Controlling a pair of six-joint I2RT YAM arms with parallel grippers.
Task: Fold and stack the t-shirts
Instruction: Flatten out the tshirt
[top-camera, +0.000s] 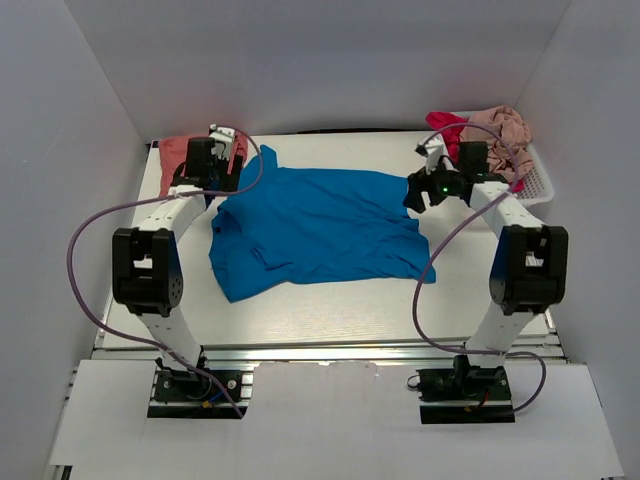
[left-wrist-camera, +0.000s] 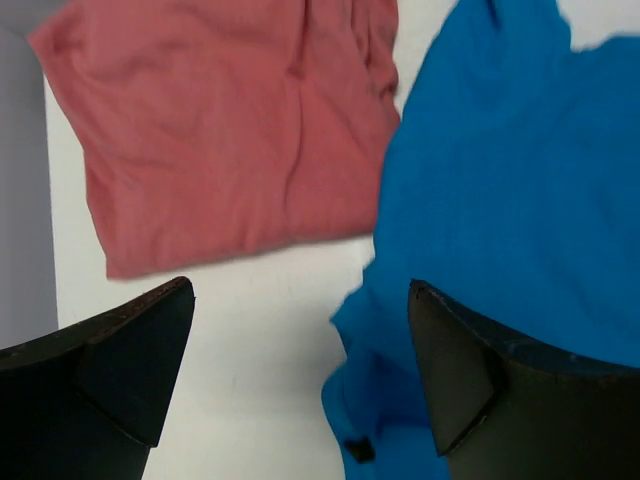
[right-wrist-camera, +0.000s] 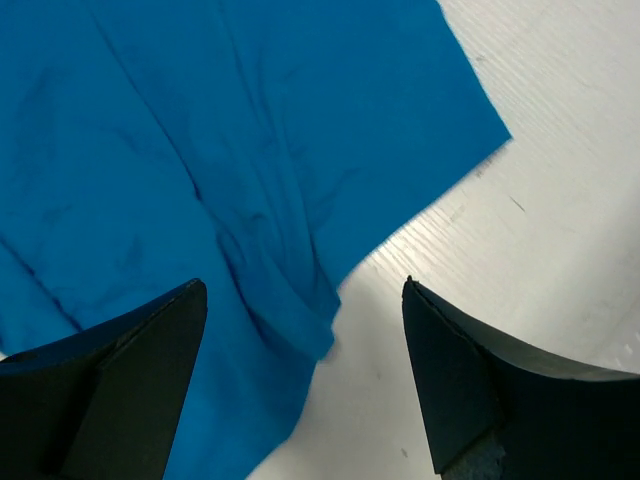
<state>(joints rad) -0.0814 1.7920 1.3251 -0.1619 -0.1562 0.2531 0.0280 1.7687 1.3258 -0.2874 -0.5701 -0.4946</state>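
Blue t-shirt (top-camera: 320, 230) lies between left end effector (left-wrist-camera: 300, 287), right end effector (right-wrist-camera: 304, 285); ungripped.

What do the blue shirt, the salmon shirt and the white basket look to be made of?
Blue t-shirt: soft matte knit, likely cotton; it lies in limp creases. Salmon t-shirt: seemingly the same matte fabric, softly wrinkled. White basket: rigid, probably plastic, with moulded slots in its wall.

1. Blue t-shirt (top-camera: 320, 230), mid-table: plain bright blue, no print.
2. Salmon-coral t-shirt (top-camera: 172, 152), at 10 o'clock: plain salmon-coral.
3. Beige-pink t-shirt (top-camera: 503, 125), at 2 o'clock: plain dusty beige-pink.
4. Magenta-red t-shirt (top-camera: 446, 122), beside it: plain magenta-red.
5. Basket (top-camera: 541, 184): white, slotted.
6. Table (top-camera: 330, 305): white.
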